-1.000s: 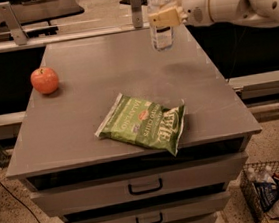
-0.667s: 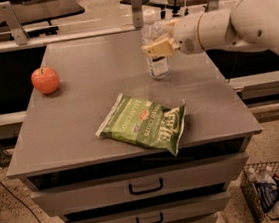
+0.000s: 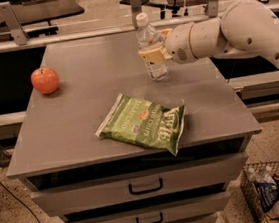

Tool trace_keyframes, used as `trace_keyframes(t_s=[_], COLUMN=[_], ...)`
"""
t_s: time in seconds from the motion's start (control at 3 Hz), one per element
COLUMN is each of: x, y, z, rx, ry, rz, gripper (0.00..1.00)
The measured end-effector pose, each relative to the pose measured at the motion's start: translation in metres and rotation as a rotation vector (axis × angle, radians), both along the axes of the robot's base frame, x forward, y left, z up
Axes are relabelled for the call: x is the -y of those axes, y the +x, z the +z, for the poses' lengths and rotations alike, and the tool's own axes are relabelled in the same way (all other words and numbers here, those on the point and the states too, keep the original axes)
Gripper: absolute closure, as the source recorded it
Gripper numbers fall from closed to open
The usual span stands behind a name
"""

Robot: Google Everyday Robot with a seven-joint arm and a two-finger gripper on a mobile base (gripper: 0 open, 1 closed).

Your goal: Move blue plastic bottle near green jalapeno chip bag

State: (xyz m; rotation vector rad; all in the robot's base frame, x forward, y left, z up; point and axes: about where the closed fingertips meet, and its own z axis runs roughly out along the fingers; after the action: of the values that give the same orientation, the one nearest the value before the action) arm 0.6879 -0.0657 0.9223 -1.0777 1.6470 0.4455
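The blue plastic bottle point(image 3: 151, 49) is clear with a white cap and stands upright at the middle back of the grey cabinet top point(image 3: 79, 115). My gripper point(image 3: 154, 51) reaches in from the right and is shut on the bottle's middle, tan fingers point(image 3: 150, 56) around it. The green jalapeno chip bag point(image 3: 143, 123) lies flat near the front of the top, a short way in front of the bottle.
A red apple point(image 3: 45, 80) sits at the left of the top. The cabinet has drawers with dark handles point(image 3: 145, 187) below. A wire basket of packets point(image 3: 278, 193) stands on the floor at the right. Metal posts and a rail run behind.
My gripper has carried the bottle from the back right corner leftward and forward, closer to the chip bag. The apple and bag have not moved.
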Motion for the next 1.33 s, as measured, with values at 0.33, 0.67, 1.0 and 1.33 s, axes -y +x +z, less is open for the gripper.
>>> trace_keyframes(t_s=[0.33, 0.67, 1.0, 1.33], x=[-0.005, -0.008, -0.016, -0.021], y=[-0.003, -0.008, -0.021, -0.033], z=[0.019, 0.059, 0.092, 0.088], rx=[0.042, 0.090, 0.103, 0.046], ry=[-0.004, 0.054, 0.126, 0.208], rz=[0.002, -0.001, 0.015, 0.006], gripper=[1.00, 1.00, 1.00, 1.00])
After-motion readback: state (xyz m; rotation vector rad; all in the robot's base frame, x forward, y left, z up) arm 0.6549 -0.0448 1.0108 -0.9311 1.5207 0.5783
